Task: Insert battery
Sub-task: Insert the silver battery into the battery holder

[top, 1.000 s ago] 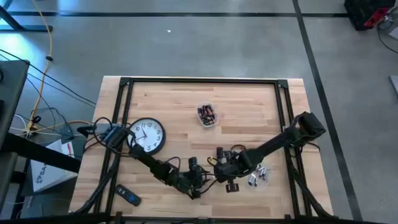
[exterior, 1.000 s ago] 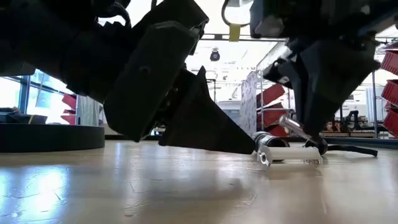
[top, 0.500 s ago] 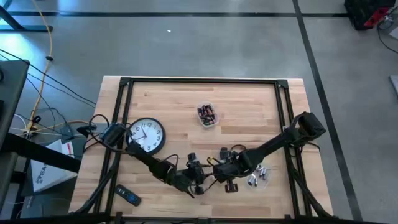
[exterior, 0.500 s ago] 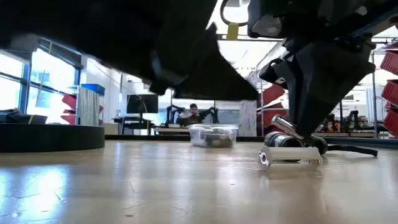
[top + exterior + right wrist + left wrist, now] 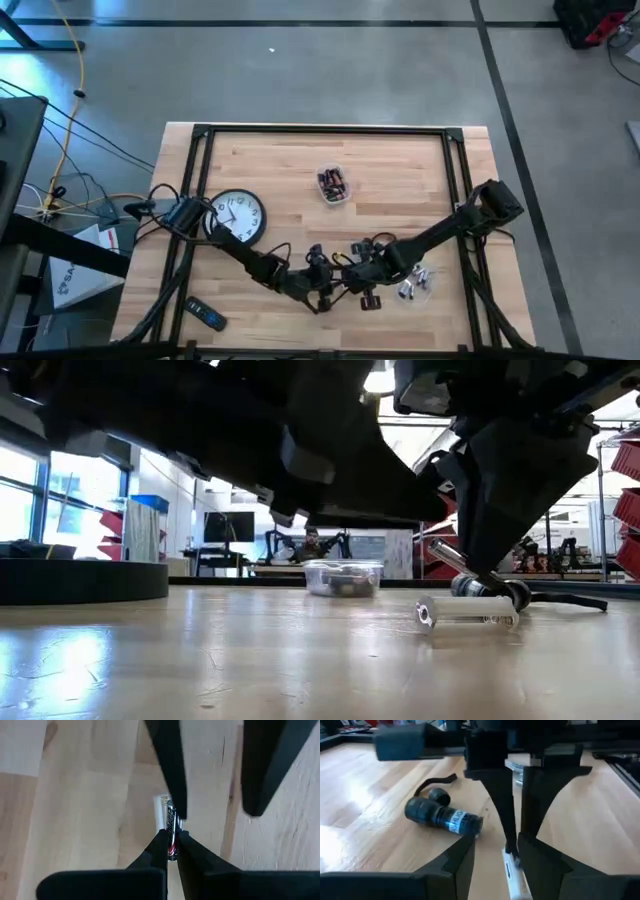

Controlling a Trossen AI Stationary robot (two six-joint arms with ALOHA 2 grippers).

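Observation:
My right gripper [image 5: 171, 835] is shut on a black-and-red battery [image 5: 171, 820] near the table's front middle. The battery slants in the low view [image 5: 447, 558], just above a white cylindrical holder [image 5: 467, 610] that lies on its side on the wood. My left gripper [image 5: 496, 842] hovers open, clear of the table, right beside the right gripper [image 5: 352, 278] on its left. It touches nothing. A black flashlight body [image 5: 442, 816] lies on its side next to the holder. My right gripper pinches the battery's side [image 5: 171, 826] between its two fingertips, which come from above and slant downward. The battery is tilted, with its lower end down by the white holder [image 5: 162, 807]. Whether it touches the holder, I cannot tell.
A clear tub of batteries [image 5: 333, 184] stands at the table's far middle. A round wall clock [image 5: 237, 217] lies at the left, a dark remote [image 5: 207, 316] at the near left corner. Small flashlight parts [image 5: 412, 285] lie just right of the grippers.
My left gripper has risen off the table, where one fingertip stood by the white holder's end. It has also moved a little toward the right gripper. The holder has stayed where it lay, and the right gripper has kept its hold on the battery.

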